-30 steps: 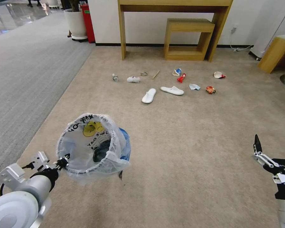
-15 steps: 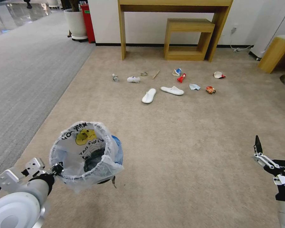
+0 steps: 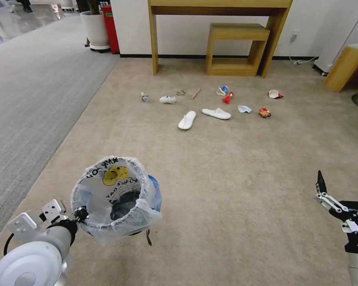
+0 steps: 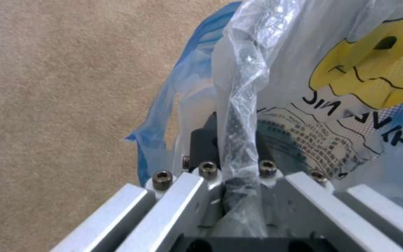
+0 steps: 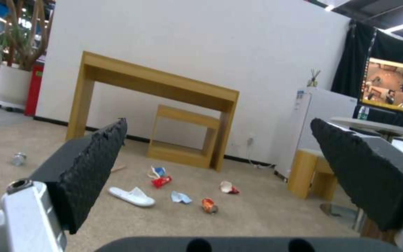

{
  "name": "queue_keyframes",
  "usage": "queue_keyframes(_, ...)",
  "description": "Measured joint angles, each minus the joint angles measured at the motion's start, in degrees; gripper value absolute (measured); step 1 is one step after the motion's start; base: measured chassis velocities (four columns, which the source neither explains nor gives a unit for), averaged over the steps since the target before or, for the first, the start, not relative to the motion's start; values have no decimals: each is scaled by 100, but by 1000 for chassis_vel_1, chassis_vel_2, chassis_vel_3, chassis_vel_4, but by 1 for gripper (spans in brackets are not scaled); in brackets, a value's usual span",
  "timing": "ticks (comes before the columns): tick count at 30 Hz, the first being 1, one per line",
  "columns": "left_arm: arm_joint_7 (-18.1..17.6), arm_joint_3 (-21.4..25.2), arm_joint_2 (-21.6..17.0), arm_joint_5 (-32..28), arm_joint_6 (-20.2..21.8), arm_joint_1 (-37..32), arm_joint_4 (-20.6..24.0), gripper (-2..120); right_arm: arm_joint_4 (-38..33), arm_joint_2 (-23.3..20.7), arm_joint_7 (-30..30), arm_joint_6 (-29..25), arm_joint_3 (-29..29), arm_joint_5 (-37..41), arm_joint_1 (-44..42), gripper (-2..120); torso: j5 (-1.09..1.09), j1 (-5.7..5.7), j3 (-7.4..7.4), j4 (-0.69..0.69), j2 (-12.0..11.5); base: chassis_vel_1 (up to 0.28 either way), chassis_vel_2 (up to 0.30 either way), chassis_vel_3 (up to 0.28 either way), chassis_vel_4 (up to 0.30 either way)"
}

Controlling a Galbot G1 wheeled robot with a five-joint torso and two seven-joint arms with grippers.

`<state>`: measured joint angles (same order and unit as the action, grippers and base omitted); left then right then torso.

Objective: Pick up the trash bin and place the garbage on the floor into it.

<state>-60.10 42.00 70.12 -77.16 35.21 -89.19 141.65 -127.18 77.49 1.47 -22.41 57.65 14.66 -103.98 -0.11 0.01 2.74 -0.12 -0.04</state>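
Note:
My left gripper is shut on the near rim of the trash bin, a small blue bin lined with a printed plastic bag, and holds it just above the beige floor. The left wrist view shows the jaws clamped over the rim and bag. The garbage lies ahead near the furniture: two white slippers, a small bottle, a crumpled wrapper, a stick, paper cups, a blue mask and a crushed orange can. My right gripper hangs open and empty at the lower right.
A tall wooden table with a low wooden stool under it stands against the white wall behind the litter. Grey striped carpet runs along the left, with a white planter at its far end. Another wooden seat is at the right.
The left arm has brought the bin lower and nearer to me, first a little left, then back right. The right gripper has barely shifted. The litter has not moved.

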Motion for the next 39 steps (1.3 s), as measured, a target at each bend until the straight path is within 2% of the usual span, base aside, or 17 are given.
queue_keyframes(39,-3,-133,44,100,16,-144,161,0,-66,84,68,-41,14,-48,-38,100,0,-1,0,0,0,0,3,1,-2)
